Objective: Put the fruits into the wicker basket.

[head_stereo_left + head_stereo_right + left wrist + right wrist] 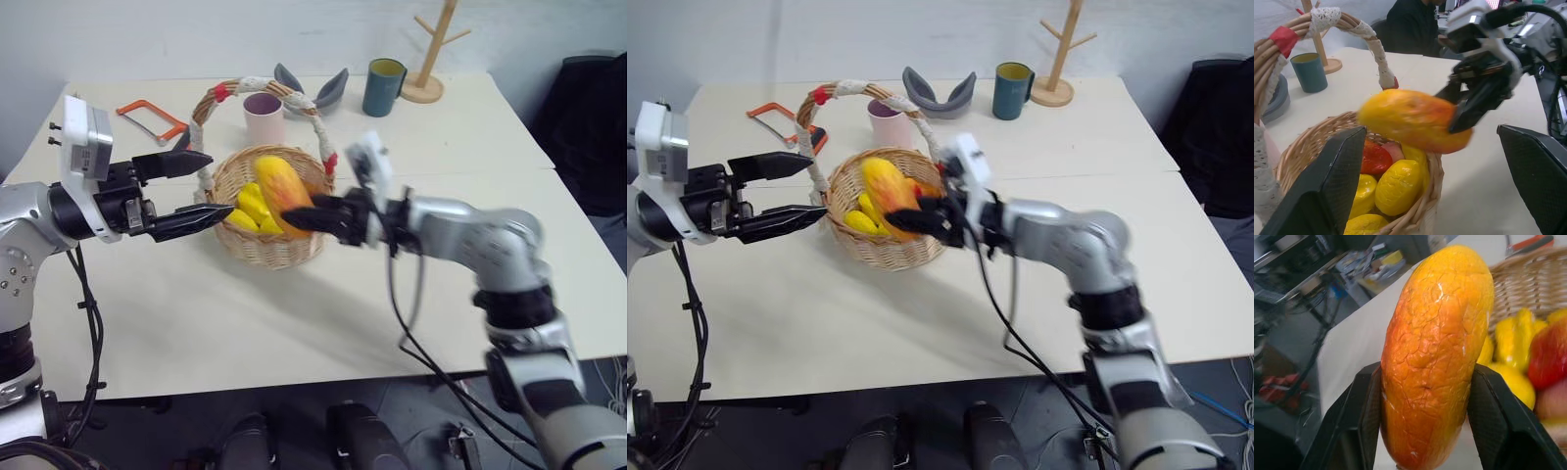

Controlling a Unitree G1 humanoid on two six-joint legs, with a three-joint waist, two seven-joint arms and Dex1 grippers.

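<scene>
Letting go too early is your main risk: the mango (282,195) hangs over the near rim of the basket (257,252), not its middle, so it could strike the rim and roll onto the table (294,323). The handle (227,90) arches just behind it; lifting or pushing on could catch it and tip the basket. The right gripper (302,217) clamps the mango's lower end between both fingers, with most of the fruit sticking out past the fingertips toward 11 o'clock, so the hold may slip. Yellow fruit, a lemon (1399,187) among it, already lies in the basket. Your left gripper (196,189) is spread wide and holds nothing, at the basket's 9 o'clock, close to the handle's foot.
</scene>
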